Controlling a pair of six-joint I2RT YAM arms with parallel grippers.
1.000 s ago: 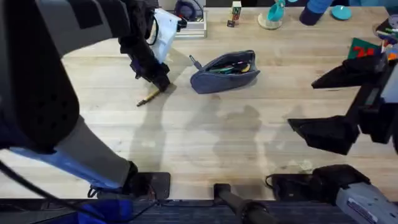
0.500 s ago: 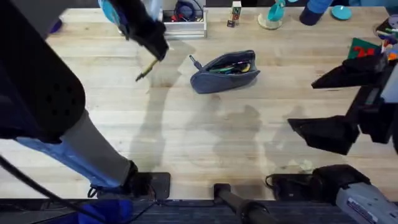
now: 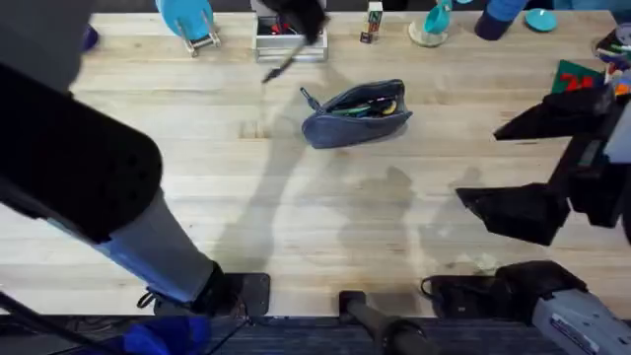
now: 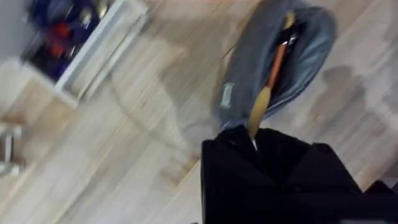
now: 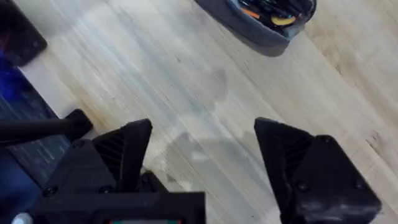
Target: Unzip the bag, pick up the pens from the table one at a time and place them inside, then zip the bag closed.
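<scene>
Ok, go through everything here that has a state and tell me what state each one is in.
Bag: unzipped, mouth open, pens already inside, lying on the table.
Tan pen: clamped in the left gripper, off the table, near the bag.
Left gripper: shut on the tan pen.
Right gripper: open, empty, apart from the bag.

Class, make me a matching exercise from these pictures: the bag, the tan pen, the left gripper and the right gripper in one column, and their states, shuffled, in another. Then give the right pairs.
Things:
1. bag
2. tan pen
3. left gripper
4. right gripper

States:
A. open, holding nothing
B. unzipped, pens showing inside
C. held above the table
D. shut on a pen

Pairs: 1-B, 2-C, 3-D, 4-A
</scene>
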